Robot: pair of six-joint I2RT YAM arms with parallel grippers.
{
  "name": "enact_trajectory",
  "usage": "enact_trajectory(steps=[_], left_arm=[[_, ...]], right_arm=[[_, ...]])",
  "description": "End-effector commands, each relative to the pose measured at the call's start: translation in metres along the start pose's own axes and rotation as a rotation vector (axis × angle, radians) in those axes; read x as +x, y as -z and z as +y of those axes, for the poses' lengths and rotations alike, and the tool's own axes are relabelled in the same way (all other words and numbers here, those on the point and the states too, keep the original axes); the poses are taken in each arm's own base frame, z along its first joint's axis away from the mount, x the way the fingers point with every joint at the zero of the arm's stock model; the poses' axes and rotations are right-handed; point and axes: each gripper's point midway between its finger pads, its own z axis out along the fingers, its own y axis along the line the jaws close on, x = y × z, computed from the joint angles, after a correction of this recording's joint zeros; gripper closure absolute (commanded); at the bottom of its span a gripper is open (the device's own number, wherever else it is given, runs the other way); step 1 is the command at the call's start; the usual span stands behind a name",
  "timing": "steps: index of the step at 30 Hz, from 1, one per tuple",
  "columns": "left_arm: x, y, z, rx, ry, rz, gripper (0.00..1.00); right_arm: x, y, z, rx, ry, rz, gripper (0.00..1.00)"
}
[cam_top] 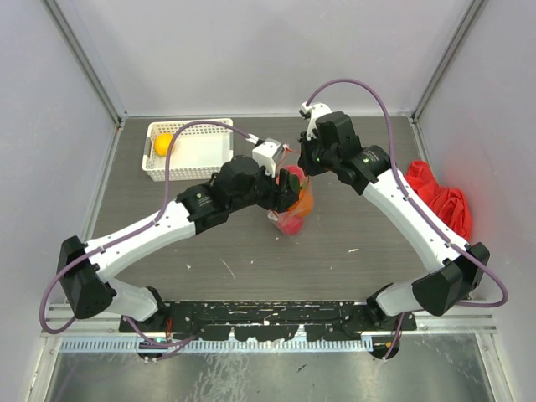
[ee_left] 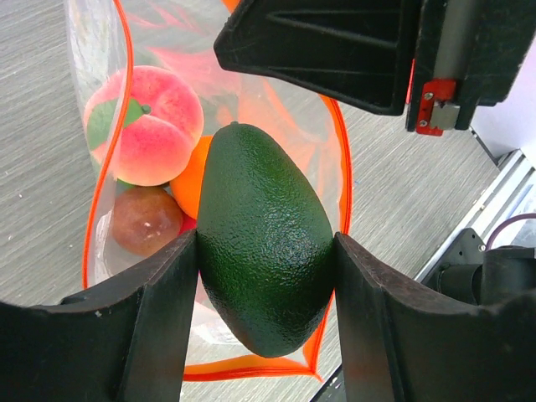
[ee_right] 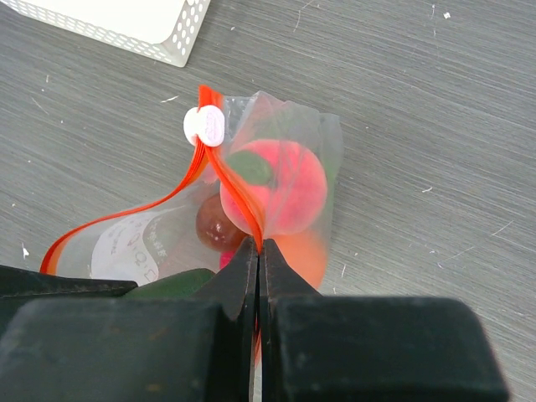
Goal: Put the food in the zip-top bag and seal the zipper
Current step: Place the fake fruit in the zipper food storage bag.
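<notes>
1. Two tools meet at the zip-top bag, mid-way across the bench, right of the white basket.
2. The left tool pinches the dark green fruit at the bag's open mouth.
3. The right tool, pressed together, grips the orange-red zipper below its white slider.
4. The peach-pink fruit, brown fruit and orange fruit lie inside the bag; the yellow fruit sits in the basket.

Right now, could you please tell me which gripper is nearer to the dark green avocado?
Left. The left gripper clamps the avocado between its fingers over the open zip-top bag; the right gripper is shut on the bag's zipper strip, just beside it.
</notes>
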Motion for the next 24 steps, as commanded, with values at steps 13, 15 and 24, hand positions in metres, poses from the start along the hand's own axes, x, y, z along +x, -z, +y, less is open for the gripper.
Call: enact_trajectory(steps=[13,15,24], left_arm=[[-0.023,0.019,-0.004,-0.022,-0.015,-0.059,0.21],[-0.026,0.022,-0.005,-0.019,-0.016,-0.066,0.19],[-0.046,0.047,-0.004,-0.034,-0.023,-0.124,0.09]], right_arm=[[-0.033,0.017,0.009,-0.045,-0.016,-0.125,1.00],[-0.033,0.017,0.009,-0.044,-0.016,-0.126,1.00],[-0.033,0.016,0.009,-0.042,-0.015,-0.125,1.00]])
